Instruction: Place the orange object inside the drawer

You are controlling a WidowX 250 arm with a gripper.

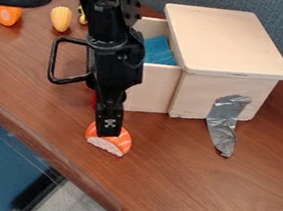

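Note:
The black gripper (107, 131) points down at the middle left of the table, its lower end over an orange piece with a white underside (116, 145), like toy sushi. It covers part of that piece; whether it holds it cannot be made out. The wooden drawer (152, 89) stands pulled out to the left of its box, behind and right of the gripper, with blue material (158, 50) inside. The arm hides the drawer's left side. Another orange object (8, 15) lies at the table's far left.
A lidded wooden box (225, 42) houses the drawer, with grey tape (223, 123) running from its front to the table (179, 184). A yellow corn-like toy (60, 18) lies at the back left. Something red (94, 99) is partly hidden behind the gripper. The table's edge runs along the lower left.

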